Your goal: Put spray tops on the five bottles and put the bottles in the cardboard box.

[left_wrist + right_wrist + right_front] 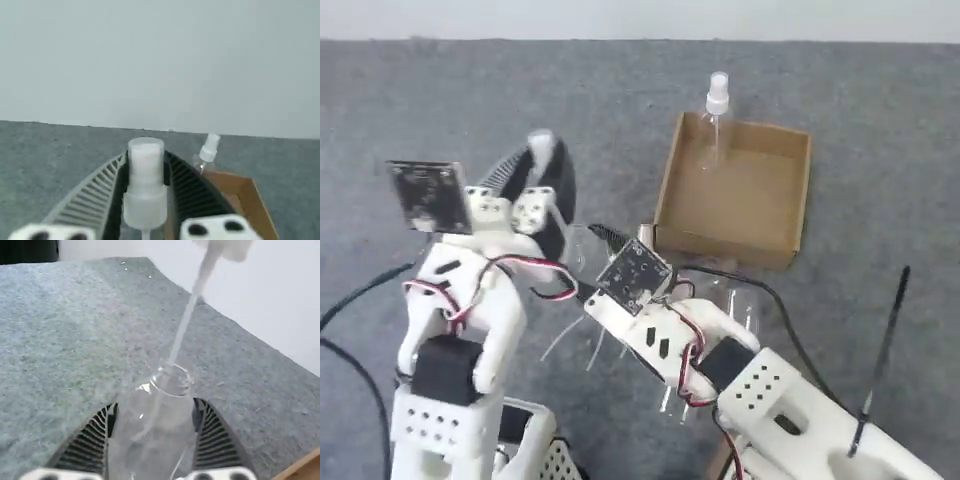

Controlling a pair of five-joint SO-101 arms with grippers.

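Observation:
My left gripper (pixel 540 152) is raised above the grey carpet, shut on a white spray top (pixel 145 176) held upright; its thin dip tube (pixel 186 320) slants down into the open neck of a clear bottle (pixel 159 440). That bottle stands upright in my right gripper (pixel 155 409), which is shut on its sides, to the left of the cardboard box (pixel 672 180). Inside the box, at its far left corner, stands one clear bottle (pixel 716 122) with a spray top fitted. In the high view the right gripper (pixel 598 238) sits just right of the left arm's fingers.
More clear bottles (pixel 735 298) and several loose spray tops with white tubes (pixel 568 340) lie on the carpet in front of the box, partly under the right arm. A black cable (pixel 882 345) runs along the right side.

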